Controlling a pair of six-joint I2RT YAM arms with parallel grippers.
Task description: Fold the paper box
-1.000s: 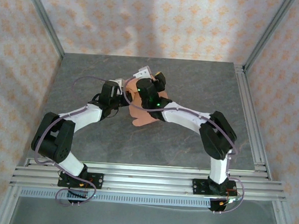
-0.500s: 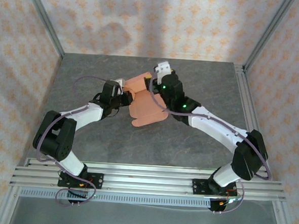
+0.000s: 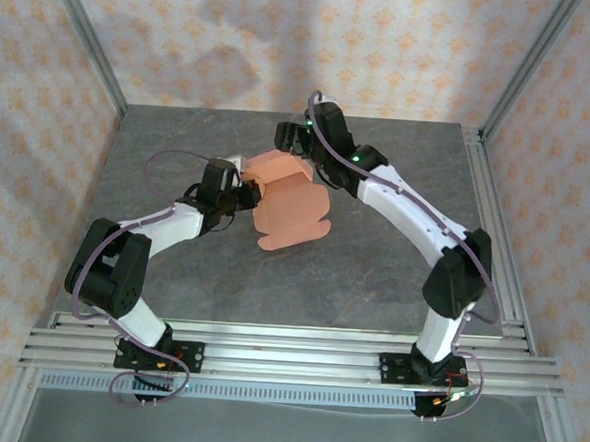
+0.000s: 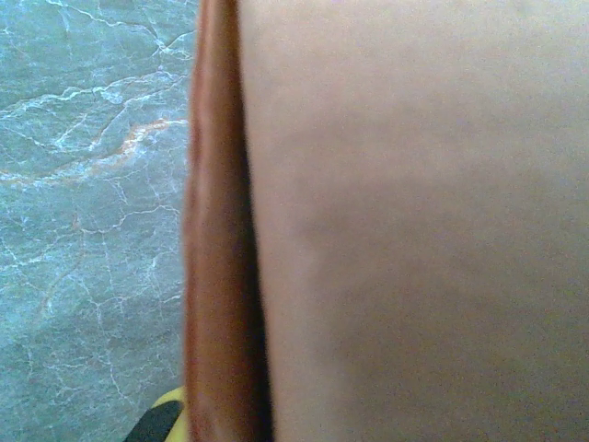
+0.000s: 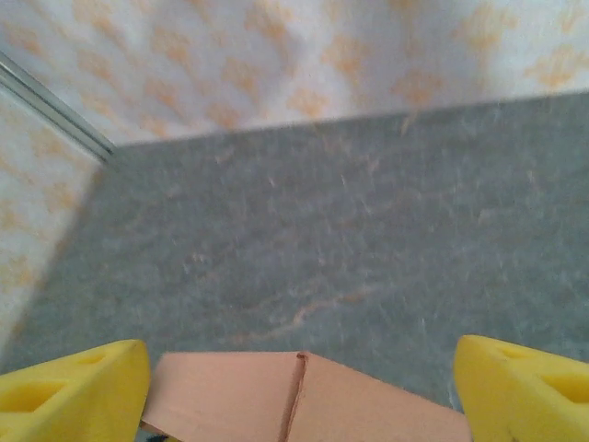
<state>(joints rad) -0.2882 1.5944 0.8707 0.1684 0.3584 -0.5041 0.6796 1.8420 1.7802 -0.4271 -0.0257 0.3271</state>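
Note:
The paper box is a salmon-orange die-cut sheet lying mid-table, partly folded, with a raised panel at its far left. My left gripper is shut on the sheet's left edge. In the left wrist view the cardboard presses close to the lens, and a fold runs down its left side. My right gripper hovers open at the box's far edge. In the right wrist view its yellow fingertips stand wide apart, and a slit panel edge of the box lies low between them, untouched.
The grey stone tabletop stretches around the box. Aluminium rails run along the right side and the near edge. Patterned walls close in the back and both sides.
My right arm has raised and turned its gripper at the box's far edge, and its jaws have opened wider. The sheet now shows uncovered. The left arm has held still.

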